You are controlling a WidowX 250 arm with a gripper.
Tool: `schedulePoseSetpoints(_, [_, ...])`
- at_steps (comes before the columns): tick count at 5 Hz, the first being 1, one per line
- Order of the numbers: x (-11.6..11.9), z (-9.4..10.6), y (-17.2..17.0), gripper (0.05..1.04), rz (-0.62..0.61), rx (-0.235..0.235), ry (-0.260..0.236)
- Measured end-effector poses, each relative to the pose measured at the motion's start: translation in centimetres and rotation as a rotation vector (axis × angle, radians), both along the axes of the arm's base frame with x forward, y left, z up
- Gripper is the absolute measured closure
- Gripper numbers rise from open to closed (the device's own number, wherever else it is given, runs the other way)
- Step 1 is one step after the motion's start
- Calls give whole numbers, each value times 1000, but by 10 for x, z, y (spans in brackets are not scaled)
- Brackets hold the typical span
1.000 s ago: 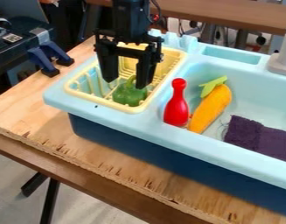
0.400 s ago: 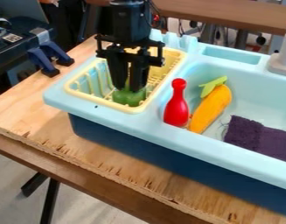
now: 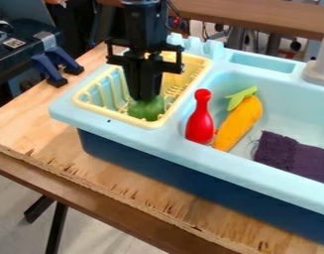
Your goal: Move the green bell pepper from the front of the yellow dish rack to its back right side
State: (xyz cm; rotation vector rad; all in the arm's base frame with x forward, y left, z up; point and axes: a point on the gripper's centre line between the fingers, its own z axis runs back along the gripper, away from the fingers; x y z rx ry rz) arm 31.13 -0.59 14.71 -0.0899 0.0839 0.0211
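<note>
pepper (image 3: 147,108), green, sits low in the yellow basket (image 3: 111,115), near its front rim; just above and against it hangs my gripper (image 3: 144,98), pointing straight down, its fingers drawn together and clamped, as far as i can make out, on the pepper's top. i judge this to be the grasp itself, with no lift in it: the pepper is down among the basket's bars. from here the next move calls for a sure hold, then a straight, slow rise, so that neither the pepper nor my fingertips catch the rim.

counting from the near side outward, i have one wooden tabletop (image 3: 144,198) and, on it, one light blue sink (image 3: 157,143). inside the basin i count one dark purple cloth (image 3: 293,156), one red pin (image 3: 200,124), upright, and one orange toy vegetable (image 3: 239,124) with a green top, leaning just beside the pin. left of those in my view comes one basket with one pepper. farther back there are two blue clamps (image 3: 48,69) at the table's side and one grey faucet (image 3: 319,72) over the sink's far edge.
</note>
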Motion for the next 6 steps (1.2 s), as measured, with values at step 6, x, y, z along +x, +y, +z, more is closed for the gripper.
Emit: schedulePoseSetpoints(6, [68, 56, 1, 962, 31, 19, -125])
